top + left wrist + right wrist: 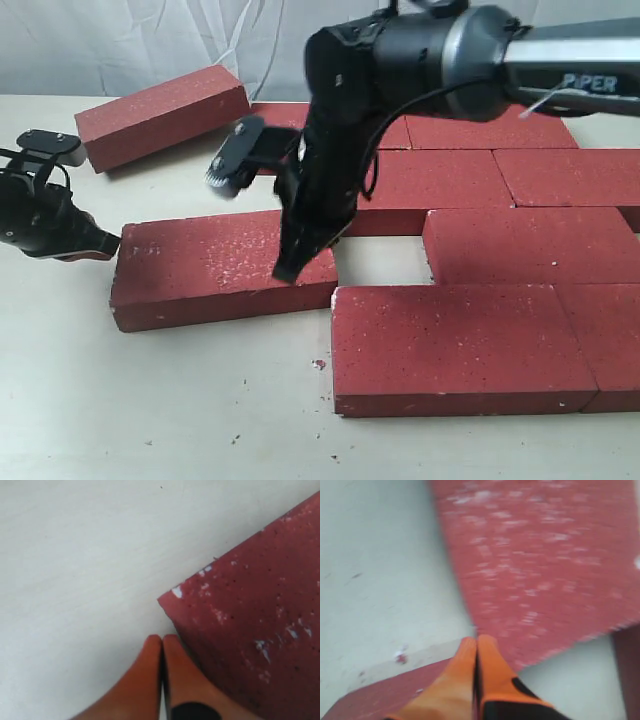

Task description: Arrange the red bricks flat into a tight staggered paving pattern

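A loose red brick (225, 265) lies flat and slightly askew left of the laid red bricks (520, 240), with a gap between them. My left gripper (108, 245) is shut, its orange fingertips (162, 640) just above the table at that brick's left end, beside its chipped corner (240, 630). Reaching across from the right, my right gripper (285, 270) is shut and points down onto the loose brick's right end. In the right wrist view its tips (476, 641) sit at the edge of that blurred brick (545, 555), near another brick (385, 695).
Another red brick (160, 115) lies askew at the back left. Several bricks form staggered rows on the right, up to the front one (450, 350). Small red crumbs (319, 364) dot the pale table (150, 400). A grey curtain hangs behind.
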Available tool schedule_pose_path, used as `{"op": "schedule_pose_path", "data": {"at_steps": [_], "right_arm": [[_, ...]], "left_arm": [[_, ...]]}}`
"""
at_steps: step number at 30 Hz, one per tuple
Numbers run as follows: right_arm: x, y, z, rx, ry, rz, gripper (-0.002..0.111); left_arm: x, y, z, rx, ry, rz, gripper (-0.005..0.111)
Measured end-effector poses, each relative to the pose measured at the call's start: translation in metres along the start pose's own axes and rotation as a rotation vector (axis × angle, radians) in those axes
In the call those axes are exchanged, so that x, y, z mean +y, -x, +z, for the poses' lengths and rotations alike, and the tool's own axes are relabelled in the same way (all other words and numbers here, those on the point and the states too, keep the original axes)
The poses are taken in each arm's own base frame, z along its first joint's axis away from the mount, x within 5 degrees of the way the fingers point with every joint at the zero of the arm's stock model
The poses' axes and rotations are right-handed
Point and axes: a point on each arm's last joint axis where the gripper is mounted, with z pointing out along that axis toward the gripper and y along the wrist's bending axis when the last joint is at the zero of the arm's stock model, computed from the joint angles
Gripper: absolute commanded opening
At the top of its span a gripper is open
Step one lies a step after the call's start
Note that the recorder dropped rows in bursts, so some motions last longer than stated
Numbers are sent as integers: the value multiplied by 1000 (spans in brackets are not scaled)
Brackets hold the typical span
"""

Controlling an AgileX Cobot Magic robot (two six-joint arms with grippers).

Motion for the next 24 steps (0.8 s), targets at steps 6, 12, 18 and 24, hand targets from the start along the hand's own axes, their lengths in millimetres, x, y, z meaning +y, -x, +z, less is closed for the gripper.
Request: {"op": "schedule_pose_path", "data": {"at_steps": [6,12,18,24], "right_arm": [[-74,-45,13,-24,-103,311,-1],[-81,-49,42,-36,-64,331,-1],[-74,-38,46,-92,-46,309,-1],[-67,-32,47,-96,-25,292,-1]], "left_arm": [[2,2,0,-27,20,-47,0],[-1,2,0,-17,-8,-53,0],[-3,-2,4,8,-45,-55,0],[-4,-2,4,16,-61,-55,0]]}}
